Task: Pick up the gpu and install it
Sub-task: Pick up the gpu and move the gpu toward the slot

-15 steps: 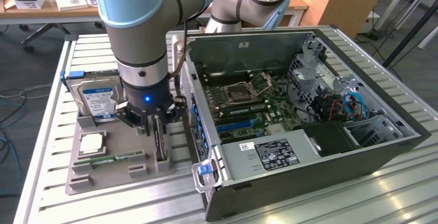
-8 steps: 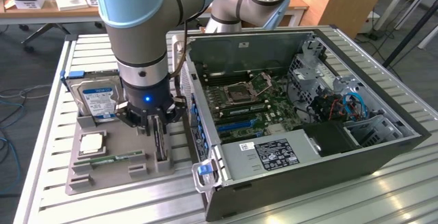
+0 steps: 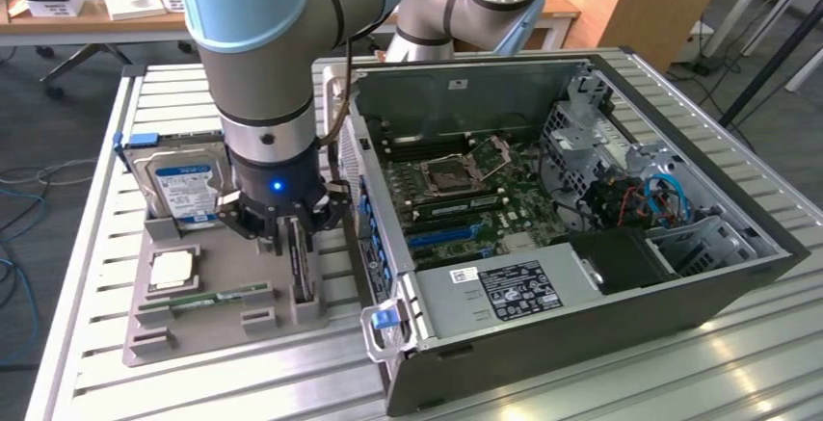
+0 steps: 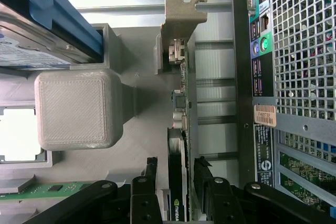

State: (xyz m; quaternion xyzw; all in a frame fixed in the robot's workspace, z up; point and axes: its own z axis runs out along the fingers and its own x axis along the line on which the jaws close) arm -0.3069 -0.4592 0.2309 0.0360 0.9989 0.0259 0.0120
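Slatted metal bench (image 3: 720,368) carries open computer case (image 3: 733,281) (side panel off, motherboard (image 3: 464,190) exposed). Grey tray (image 3: 212,281) just beside case, on exterior view's left, hard drive (image 3: 187,185) upright in it. Gpu (image 4: 177,129) on edge in tray slot nearest case. Tool (image 3: 293,248) part open, fingers (image 4: 151,182) straddling gpu, gap each side.

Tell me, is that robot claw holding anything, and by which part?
Nothing is held. The open gripper straddles the gpu, which stands on edge in the grey tray, with a gap on each side.
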